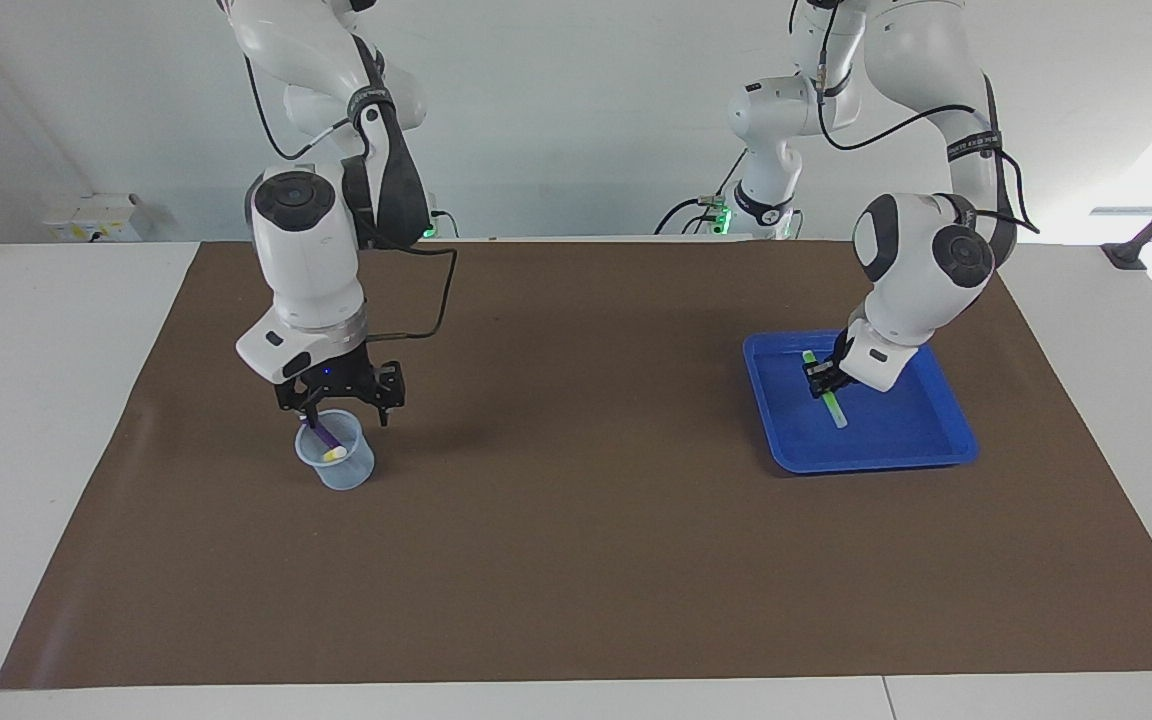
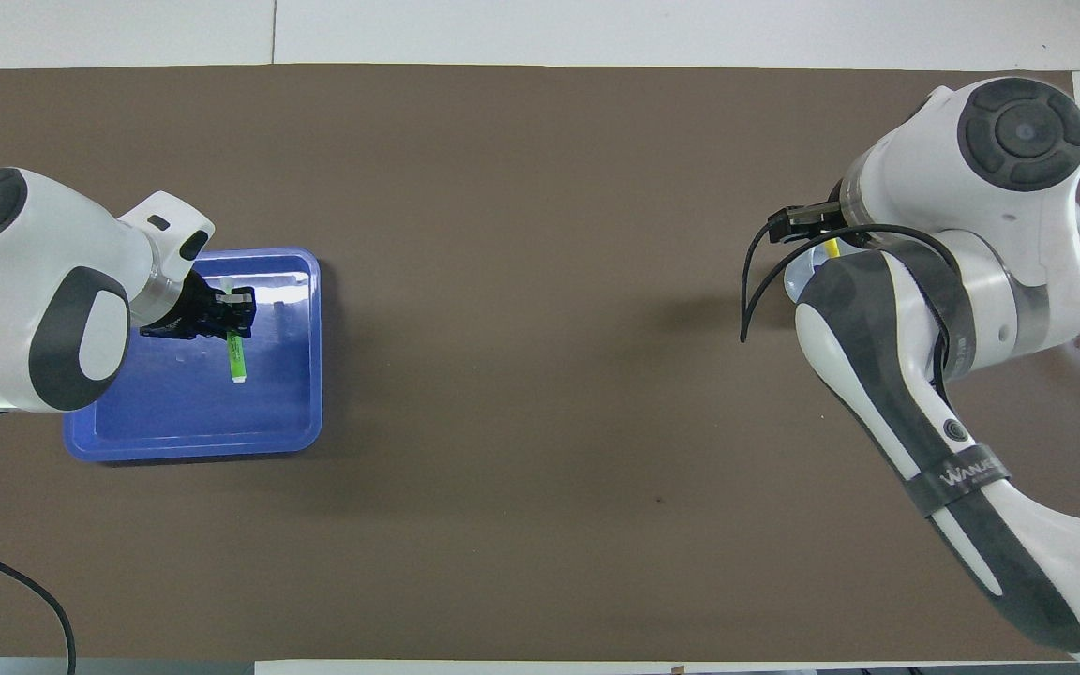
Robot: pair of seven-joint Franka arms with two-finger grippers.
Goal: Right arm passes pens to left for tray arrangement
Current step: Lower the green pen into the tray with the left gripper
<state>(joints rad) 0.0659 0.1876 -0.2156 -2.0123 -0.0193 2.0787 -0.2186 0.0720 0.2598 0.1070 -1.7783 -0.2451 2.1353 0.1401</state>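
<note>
You're about a third in: left gripper (image 1: 822, 377) clamps the green pen (image 1: 832, 404) low in the blue tray (image 1: 876, 455), right gripper (image 1: 339, 403) hangs spread over the cup (image 1: 337, 470) with the purple pen (image 1: 319, 431) and yellow pen (image 1: 335, 454).

place: robotics lab | evidence: 2 white arms (image 1: 311, 250) at white table (image 1: 46, 400); brown mat (image 1: 576, 520); bare wall; cables

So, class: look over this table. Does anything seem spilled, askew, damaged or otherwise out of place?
Nothing stands out. The cup stands upright on the mat with the purple pen and yellow pen inside, right tool just above it. The left tool holds the green pen low in the tray. No spills or damage.
</note>
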